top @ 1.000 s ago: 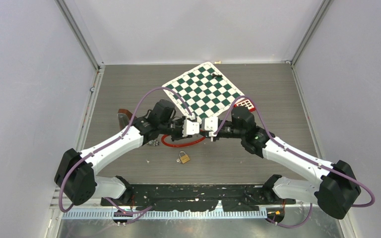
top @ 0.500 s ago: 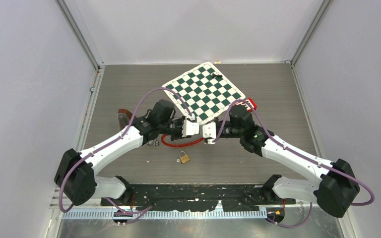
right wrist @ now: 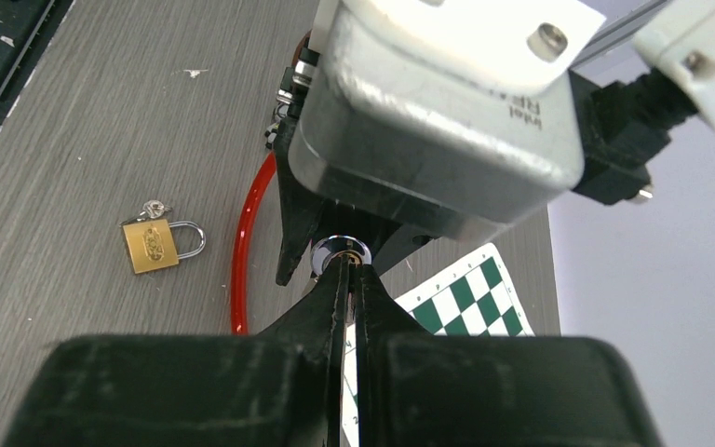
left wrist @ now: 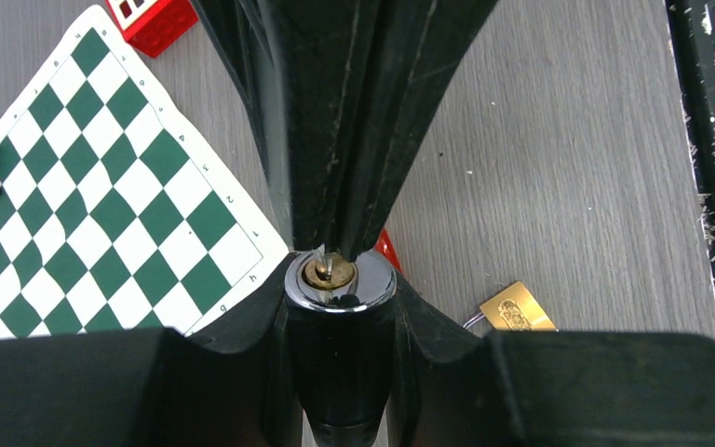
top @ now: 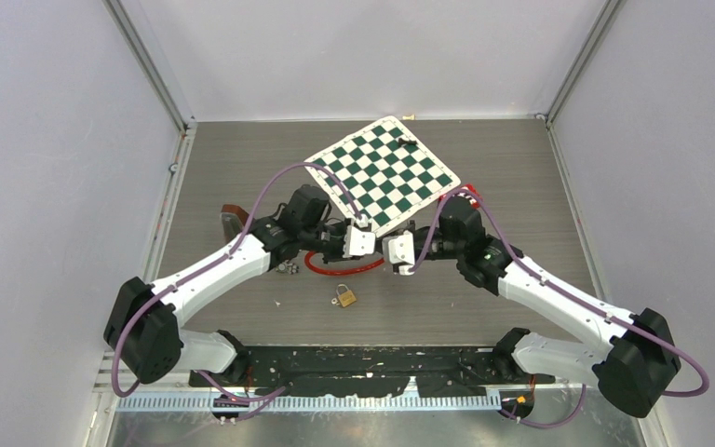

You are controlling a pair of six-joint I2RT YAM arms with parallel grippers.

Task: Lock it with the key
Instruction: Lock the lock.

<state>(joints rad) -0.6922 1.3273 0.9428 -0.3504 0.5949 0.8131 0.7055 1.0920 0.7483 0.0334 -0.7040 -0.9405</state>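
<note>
A black cylinder lock [left wrist: 340, 345] with a chrome face and a brass keyhole sits between my left gripper's [left wrist: 340, 298] fingers, which are shut on it. Its red cable [top: 340, 268] loops on the table below and also shows in the right wrist view [right wrist: 239, 251]. My right gripper [right wrist: 349, 265] is shut on a thin silver key [left wrist: 331, 269] whose tip is in the keyhole. The lock's chrome face [right wrist: 340, 249] meets the right fingertips. In the top view the left gripper [top: 361, 242] and the right gripper [top: 396, 251] face each other tip to tip.
A small brass padlock [top: 345, 296] with keys lies on the table in front of the grippers. A green-and-white chessboard mat [top: 386, 172] lies behind, with a black chess piece [top: 408, 142] on it. A red brick [left wrist: 154, 19] lies by the mat. A brown object [top: 231, 219] lies at the left.
</note>
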